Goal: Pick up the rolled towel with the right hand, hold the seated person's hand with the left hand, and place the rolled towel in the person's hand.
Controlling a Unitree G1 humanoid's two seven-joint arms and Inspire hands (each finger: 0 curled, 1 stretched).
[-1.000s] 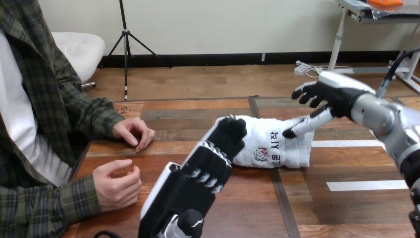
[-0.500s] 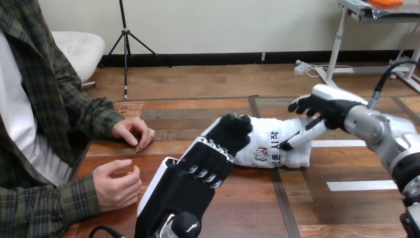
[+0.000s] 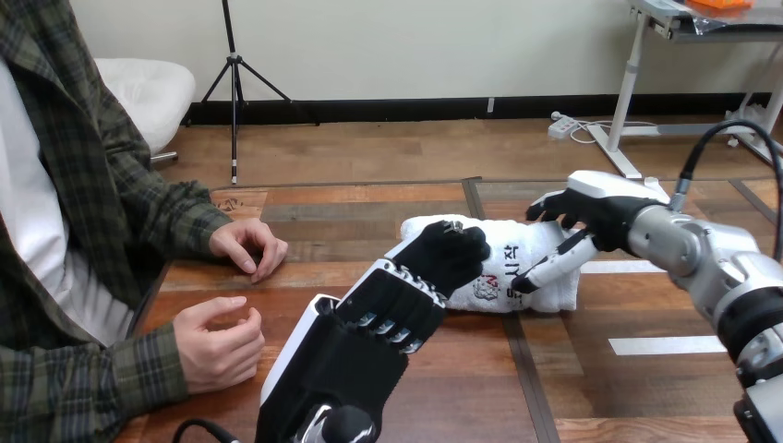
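Nothing is done yet: the rolled towel point(image 3: 503, 263) lies on the counter point(image 3: 646, 388) toward its far edge. The right hand point(image 3: 591, 208) is over the towel's right end, fingers point(image 3: 554, 268) spread wide and not yet closed round it. The left hand point(image 3: 388, 305) hangs before the towel's left end, whether it grips anything I cannot tell, well apart from the person's hands point(image 3: 247, 247) at the counter's left edge.

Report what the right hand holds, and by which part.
Nothing held yet: the right hand is open, fingers and thumb straddling the rolled towel's right end, not closed.
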